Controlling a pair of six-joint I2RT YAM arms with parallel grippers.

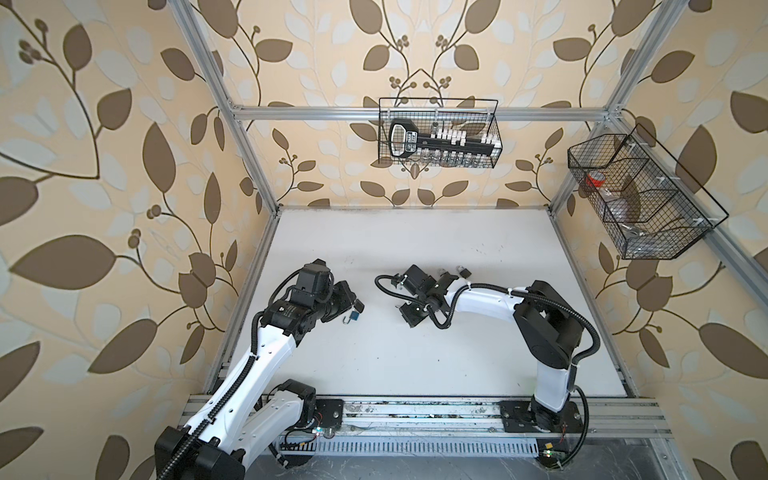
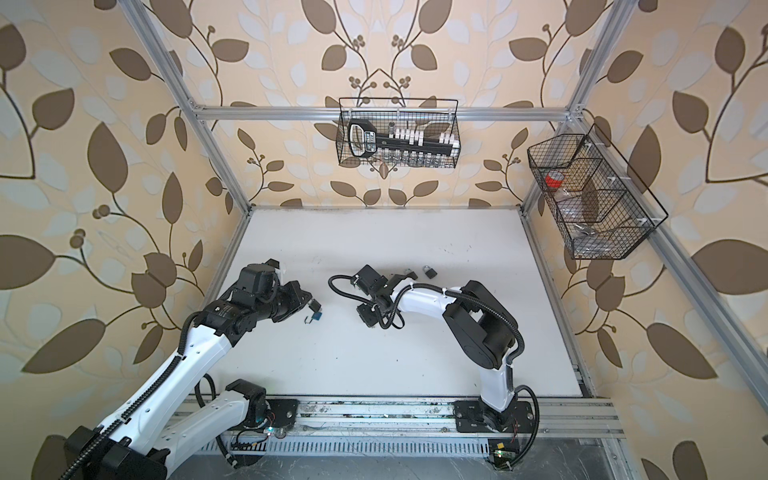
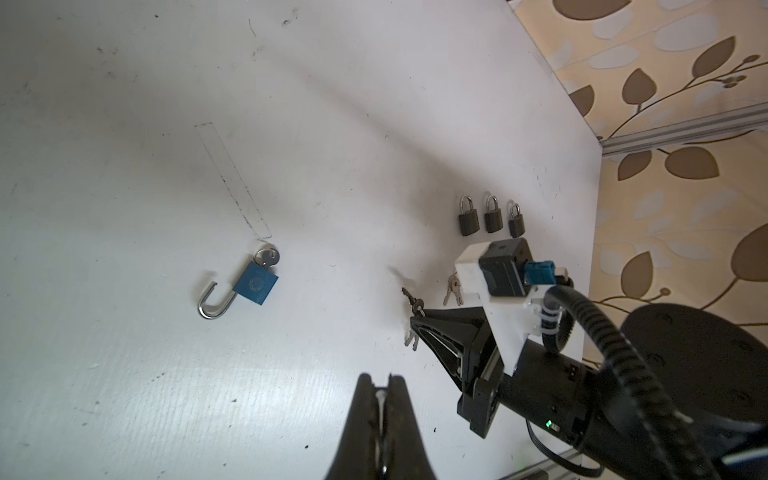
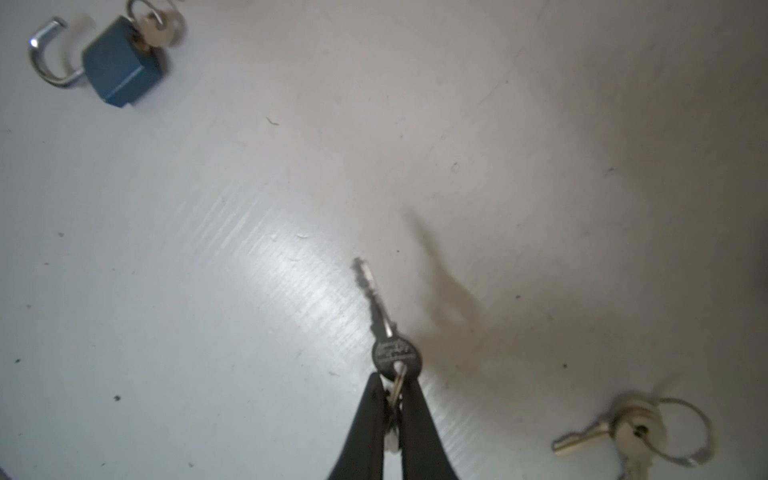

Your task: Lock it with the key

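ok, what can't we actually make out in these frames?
- Key bunch in the right tool: too small, or behind the right arm, in both top views.
- Grey padlocks: three in the left wrist view; the right arm covers some in both top views.
- Spare keys: blurred, cut by the right wrist view's edge.
- Side basket contents: mesh and distance hide them.

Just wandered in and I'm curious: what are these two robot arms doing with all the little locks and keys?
The right gripper pinches a key bunch, with its dark-headed key sticking out ahead. The left gripper holds a grey padlock near the blue padlock, which lies on the white table with its shackle open and a silver key in its keyhole. Three grey padlocks lie shut in a row, untouched.
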